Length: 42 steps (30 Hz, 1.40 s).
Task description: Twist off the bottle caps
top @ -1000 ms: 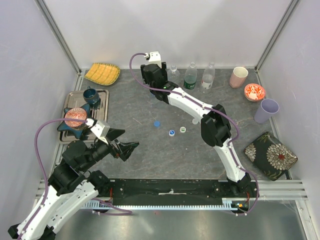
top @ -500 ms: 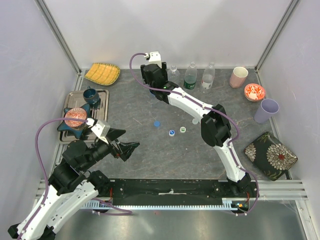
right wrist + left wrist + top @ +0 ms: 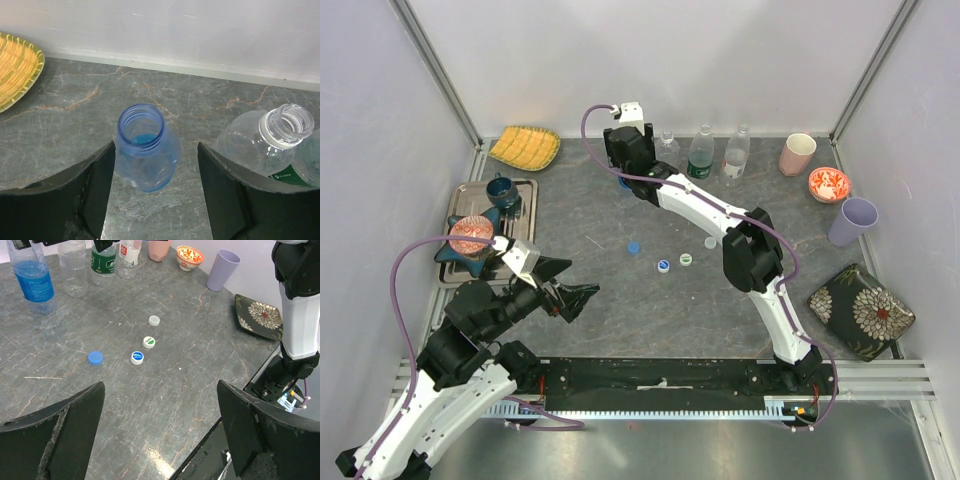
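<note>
Four bottle caps lie loose mid-table: blue (image 3: pixel 95 357), white-and-blue (image 3: pixel 137 357), white-and-green (image 3: pixel 149 342) and plain white (image 3: pixel 154 320). The bottles stand along the back wall, all with bare necks. My right gripper (image 3: pixel 156 147) is open and straddles the blue-tinted bottle (image 3: pixel 145 150) from above; its left finger is close to the bottle and its right finger stands clear. A clear bottle (image 3: pixel 270 140) is just right of it, then the green-label bottle (image 3: pixel 701 150) and another clear one (image 3: pixel 736 152). My left gripper (image 3: pixel 160 405) hovers wide open and empty over the near left table.
A metal tray (image 3: pixel 525 185) with a dark cup and a star dish with a red bowl sits at the left. A yellow woven plate (image 3: pixel 525 147) lies back left. A pink cup (image 3: pixel 798 154), patterned bowl (image 3: pixel 829 184), purple cup (image 3: pixel 855 221) and floral plate (image 3: pixel 860 310) are at the right.
The right wrist has shifted very slightly over the blue-tinted bottle. The left arm, the caps and the other bottles have not moved.
</note>
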Motion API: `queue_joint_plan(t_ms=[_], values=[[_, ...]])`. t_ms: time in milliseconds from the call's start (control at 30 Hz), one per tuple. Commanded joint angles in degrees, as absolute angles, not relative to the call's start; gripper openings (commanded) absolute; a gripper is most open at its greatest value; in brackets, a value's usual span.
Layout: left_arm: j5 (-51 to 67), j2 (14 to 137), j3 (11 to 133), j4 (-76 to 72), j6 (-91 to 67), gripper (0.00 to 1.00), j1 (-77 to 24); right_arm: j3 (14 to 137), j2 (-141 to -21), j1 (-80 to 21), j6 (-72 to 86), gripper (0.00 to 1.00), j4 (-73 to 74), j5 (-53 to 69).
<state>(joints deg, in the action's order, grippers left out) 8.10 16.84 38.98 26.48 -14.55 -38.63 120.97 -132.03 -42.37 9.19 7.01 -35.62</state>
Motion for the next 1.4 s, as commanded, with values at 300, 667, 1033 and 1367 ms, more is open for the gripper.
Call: queue_joint_plan(t_ms=[300, 667, 1033, 1367], values=[[9.4, 17.2, 38.0, 24.0, -16.3, 0.99, -38.5, 122.3, -131.1, -41.4, 10.0, 0.68, 6.9, -33.0], [9.4, 17.8, 38.1, 23.6, -15.8, 0.99, -38.5, 122.4, -131.5, -41.4, 10.8, 0.68, 7.2, -31.8], [9.5, 17.8, 37.8, 23.4, -15.7, 0.99, -38.5, 122.3, -131.4, -41.3, 10.7, 0.67, 7.2, -31.6], [9.5, 17.7, 37.7, 23.3, -15.7, 1.0, -38.5, 121.8, -130.5, -41.5, 11.0, 0.75, 7.4, -31.4]])
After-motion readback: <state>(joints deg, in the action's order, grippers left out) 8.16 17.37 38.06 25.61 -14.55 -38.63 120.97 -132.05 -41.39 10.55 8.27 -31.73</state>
